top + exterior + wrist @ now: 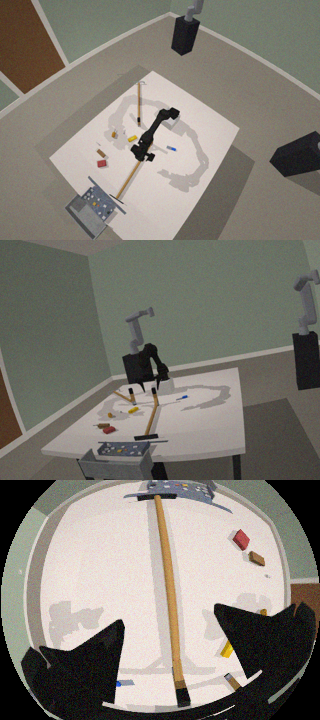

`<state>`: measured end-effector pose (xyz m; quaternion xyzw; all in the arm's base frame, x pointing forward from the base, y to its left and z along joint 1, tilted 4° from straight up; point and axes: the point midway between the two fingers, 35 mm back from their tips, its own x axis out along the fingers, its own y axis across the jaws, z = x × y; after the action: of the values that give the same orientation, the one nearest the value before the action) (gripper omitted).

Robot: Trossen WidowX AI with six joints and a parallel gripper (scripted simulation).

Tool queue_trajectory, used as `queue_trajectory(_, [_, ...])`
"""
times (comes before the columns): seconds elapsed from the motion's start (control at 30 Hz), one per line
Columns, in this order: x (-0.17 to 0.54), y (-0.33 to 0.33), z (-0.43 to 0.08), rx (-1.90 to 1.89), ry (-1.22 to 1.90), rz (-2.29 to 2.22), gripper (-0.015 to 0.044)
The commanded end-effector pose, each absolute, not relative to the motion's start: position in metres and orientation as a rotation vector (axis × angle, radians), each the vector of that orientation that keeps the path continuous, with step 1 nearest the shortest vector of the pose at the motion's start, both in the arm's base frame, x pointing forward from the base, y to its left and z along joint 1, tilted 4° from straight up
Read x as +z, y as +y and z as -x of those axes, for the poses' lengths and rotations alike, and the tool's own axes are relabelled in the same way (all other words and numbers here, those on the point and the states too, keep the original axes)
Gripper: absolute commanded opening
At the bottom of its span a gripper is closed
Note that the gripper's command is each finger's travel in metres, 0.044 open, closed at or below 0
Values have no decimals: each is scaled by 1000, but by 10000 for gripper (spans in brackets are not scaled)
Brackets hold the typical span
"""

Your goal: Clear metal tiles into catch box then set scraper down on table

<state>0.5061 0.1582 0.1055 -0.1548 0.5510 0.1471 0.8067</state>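
Item: gripper point(142, 152) point(150, 388) point(169, 614). Fingers spread almost fully, nothing held; poised above the scraper's grip end, towards the far side of the table as the exterior view has it.

Item: long scraper point(129, 178) point(151, 422) point(170, 580). Wooden handle, upward-bent black grip, black blade at the near end, just short of the bench plate. Unheld. A closing could miss or pinch askew if the fingers are off the grip's line; a shallow hold could let the long head swing.

Item: second long tool point(139, 100) point(122, 396) point(231, 681). Left of the scraper, similar grip; a wide finger might knock it.

Item: yellow block point(132, 138) point(133, 409) point(227, 649). Left of the handle, liable to be struck by a leftward sweep.

Item: bench plate point(102, 193) point(144, 445) point(159, 489). Near edge, metal tiles point(104, 206) point(135, 446) point(185, 485) scattered upon it. A tilted blade could ride over them, or snag the plate's crossbar point(93, 180) point(164, 441) point(222, 507).

Item: catch box point(80, 223) point(113, 468). Nearest of all, beyond the plate; a crooked push could strand tiles in the corners.
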Motion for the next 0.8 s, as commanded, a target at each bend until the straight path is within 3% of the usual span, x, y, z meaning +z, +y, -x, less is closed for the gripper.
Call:
queue_trajectory(0.0, [118, 156, -501, 303, 1152, 326, 440])
queue_trajectory(0.77, [190, 148, -470, 282, 985, 300, 440])
